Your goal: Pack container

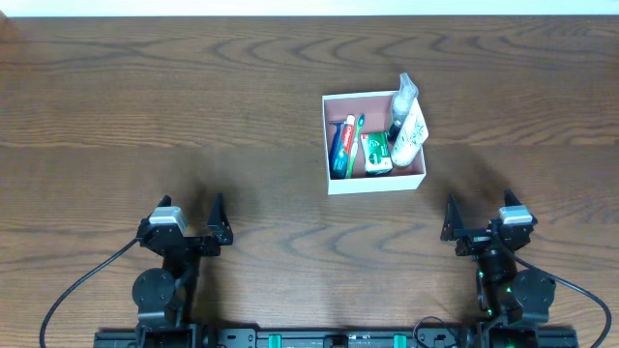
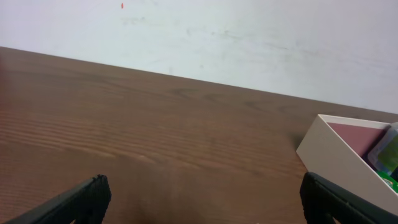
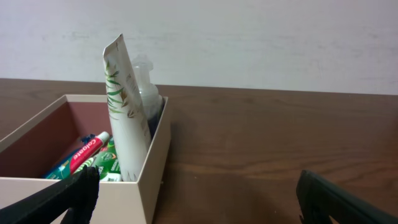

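The container [image 1: 375, 183] sat on the wooden table [image 1: 145, 97], right of centre, well beyond both arms; inside lay a toothpaste tube [image 1: 338, 145], a green toothbrush [image 1: 354, 143] and a leaf-printed white tube [image 1: 410, 132] leaning against its right wall; the left gripper [image 1: 191, 218] and right gripper [image 1: 481, 221] hung wide apart, holding nothing
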